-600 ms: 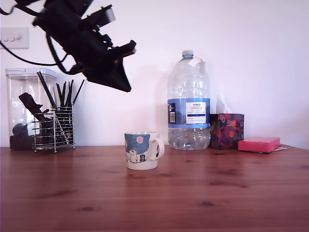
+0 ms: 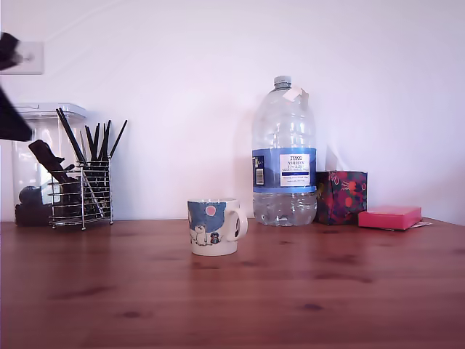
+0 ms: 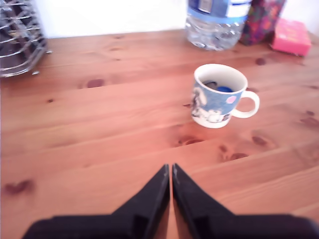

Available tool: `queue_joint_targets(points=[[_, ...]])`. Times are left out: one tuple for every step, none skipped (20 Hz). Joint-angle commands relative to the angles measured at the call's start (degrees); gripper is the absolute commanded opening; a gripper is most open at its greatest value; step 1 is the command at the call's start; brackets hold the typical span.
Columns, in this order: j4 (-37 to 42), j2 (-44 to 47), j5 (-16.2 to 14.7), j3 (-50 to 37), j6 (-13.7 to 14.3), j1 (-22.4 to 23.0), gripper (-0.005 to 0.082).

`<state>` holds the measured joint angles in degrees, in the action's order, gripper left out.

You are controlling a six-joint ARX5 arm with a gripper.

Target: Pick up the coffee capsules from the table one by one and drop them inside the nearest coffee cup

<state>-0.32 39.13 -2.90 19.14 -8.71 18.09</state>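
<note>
**Capsules in the cup, gripper closed and empty**

The coffee capsules lie inside the coffee cup (image 3: 215, 102). The wrist view looks down into the white mug and shows a blue capsule (image 3: 225, 89) at the bottom. A darker capsule (image 3: 211, 84) sits close against it, though blur hides their outlines.

The cup stands upright on the reddish-brown table (image 2: 349, 291), near the middle of the exterior view, with its handle toward that view's right.

The gripper (image 3: 171, 169) hangs over bare wood on the near side of the cup, well apart from it. Its two black fingers (image 3: 152, 196) are pressed together tip to tip and grasp nothing. In the exterior view only a dark sliver of the arm (image 2: 10, 120) shows, at the left edge and high above the table.

Behind the cup, toward the exterior view's right, a large water bottle (image 2: 284, 156) with a blue label stands near the wall. Just beside it, further right, is a patterned box (image 2: 341, 196), then a flat pink box (image 2: 389, 217).

At the far left a wire utensil holder (image 2: 81, 195) bristles with dark utensils. It stands in front of a clear container (image 2: 36, 145).
</note>
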Motion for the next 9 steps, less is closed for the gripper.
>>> queue_joint_targets(points=[[-2.4, -5.4, 1.4, -2.3, -0.5, -0.1, -0.0019], [-4.2, -9.1, 2.1, -3.3, -0.5, -0.1, -0.0019], [-6.4, -12.9, 2.2, -3.9, -0.5, -0.1, -0.0019], [-9.6, -16.5, 3.1, -4.0, -0.5, -0.1, -0.0019], [-12.2, -19.6, 4.0, -4.0, -0.7, -0.1, -0.0019], [-14.4, -22.6, 4.9, -4.0, -1.5, -0.1, -0.0019], [-16.2, -25.1, 4.9, -4.0, -2.1, -0.1, -0.0019], [-17.6, -27.2, 5.0, -4.0, -3.0, -0.1, -0.0019], [-18.4, -28.7, 5.0, -4.0, -3.3, -0.1, -0.0019]])
